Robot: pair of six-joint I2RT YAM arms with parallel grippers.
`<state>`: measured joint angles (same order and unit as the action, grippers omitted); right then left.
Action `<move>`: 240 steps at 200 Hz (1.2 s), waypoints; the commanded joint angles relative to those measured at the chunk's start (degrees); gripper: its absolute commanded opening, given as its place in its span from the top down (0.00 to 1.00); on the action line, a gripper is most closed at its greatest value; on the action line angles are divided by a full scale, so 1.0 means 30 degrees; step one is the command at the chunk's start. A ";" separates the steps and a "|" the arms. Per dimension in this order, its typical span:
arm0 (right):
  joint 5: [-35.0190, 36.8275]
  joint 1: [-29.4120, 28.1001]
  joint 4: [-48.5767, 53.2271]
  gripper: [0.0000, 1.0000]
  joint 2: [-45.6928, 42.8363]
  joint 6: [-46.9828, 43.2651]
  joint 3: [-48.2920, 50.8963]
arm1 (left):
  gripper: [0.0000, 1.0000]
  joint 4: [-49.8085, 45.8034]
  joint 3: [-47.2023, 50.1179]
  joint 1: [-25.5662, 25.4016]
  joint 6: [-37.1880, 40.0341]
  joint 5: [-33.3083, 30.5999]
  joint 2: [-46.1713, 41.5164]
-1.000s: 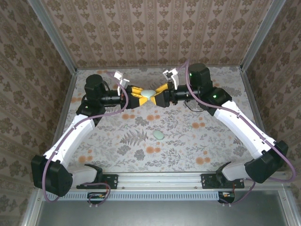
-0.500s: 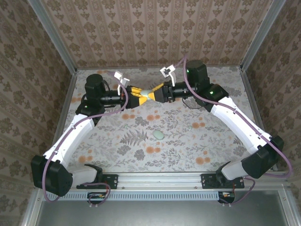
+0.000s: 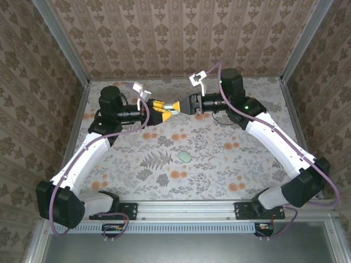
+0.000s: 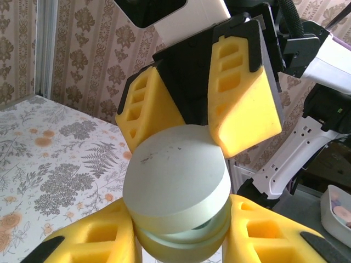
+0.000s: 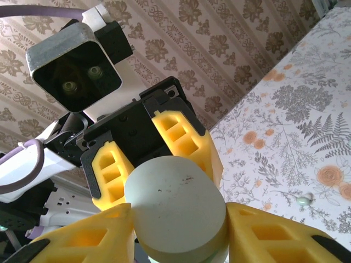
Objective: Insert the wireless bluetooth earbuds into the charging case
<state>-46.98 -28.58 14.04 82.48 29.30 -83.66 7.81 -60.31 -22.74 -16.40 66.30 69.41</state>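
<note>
Claws, seen from above, are facing each other in the air over the far part of the table (image 3: 219,175): the left claw (image 3: 163,108) and the right claw (image 3: 178,105) are both gripping the round green case (image 3: 170,108) between them, and a small green piece (image 3: 185,157) is lying on the table, well apart. At the left wrist, yellow fingers (image 4: 88,241) are clamping the case from below while the opposite pair is pressing on its upper half. At the right wrist, both pairs are hugging the case
</note>
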 commanded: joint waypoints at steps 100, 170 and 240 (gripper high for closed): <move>0.5104 0.0854 0.0255 0.50 0.0314 0.1993 0.0488 | 0.75 -0.0468 0.0077 -0.0375 0.1100 0.0754 -0.0112; 0.2306 0.0803 -0.1341 0.39 -0.0641 0.1063 0.1344 | 0.77 0.0632 0.0594 0.0084 0.0109 0.0721 0.0119; 0.1065 0.0139 -0.1615 0.21 -0.2562 -0.1986 0.3232 | 0.77 0.1145 0.0647 0.0200 -0.0389 0.0853 0.0331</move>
<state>-40.84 -27.22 10.61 76.79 28.01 -74.48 8.62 -58.57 -22.65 -16.14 67.31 69.80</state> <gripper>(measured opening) 0.779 0.319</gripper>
